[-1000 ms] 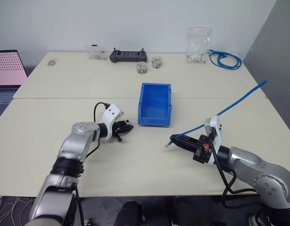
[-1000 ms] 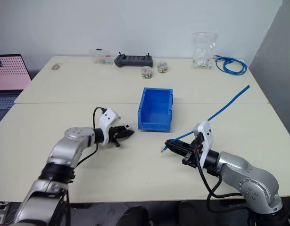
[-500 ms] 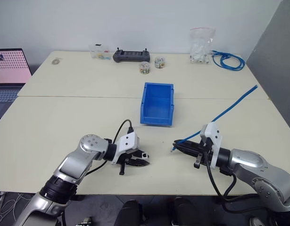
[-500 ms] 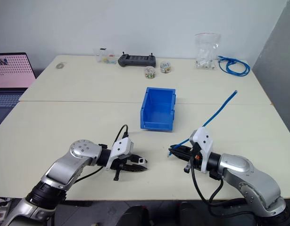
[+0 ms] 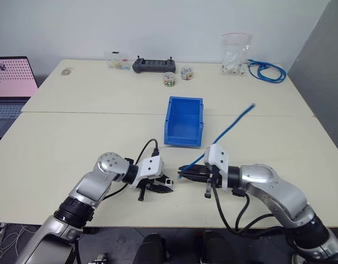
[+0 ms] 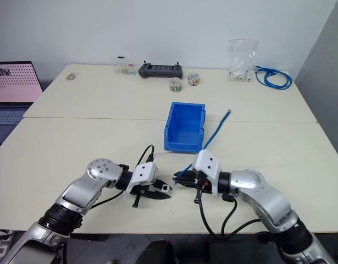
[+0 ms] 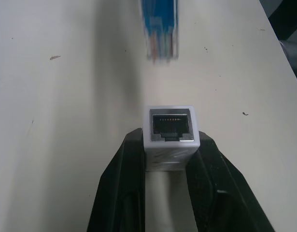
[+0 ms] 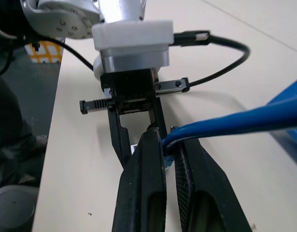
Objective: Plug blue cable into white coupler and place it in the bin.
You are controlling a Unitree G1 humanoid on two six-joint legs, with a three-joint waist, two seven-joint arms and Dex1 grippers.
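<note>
One white coupler [image 7: 169, 137]: in the left wrist view we see its dark socket facing out, left gripper [image 5: 164, 185] jaws clamped on its sides. One blue cable [image 8: 245, 121]: right gripper [image 5: 185, 171] jaws pinched on its plug end, just short of that socket. One bin [image 5: 183, 121], on the bench [image 5: 59, 143] beyond both jaws.

The right claw [image 8: 168, 145] pinches the blue cable [image 8: 235, 123] near its plug. The left claw [image 8: 134, 128] faces it, just beyond, above the desk [image 8: 90, 159].

Blue cable [image 7: 160, 29] plug — blurred, cut off.
</note>
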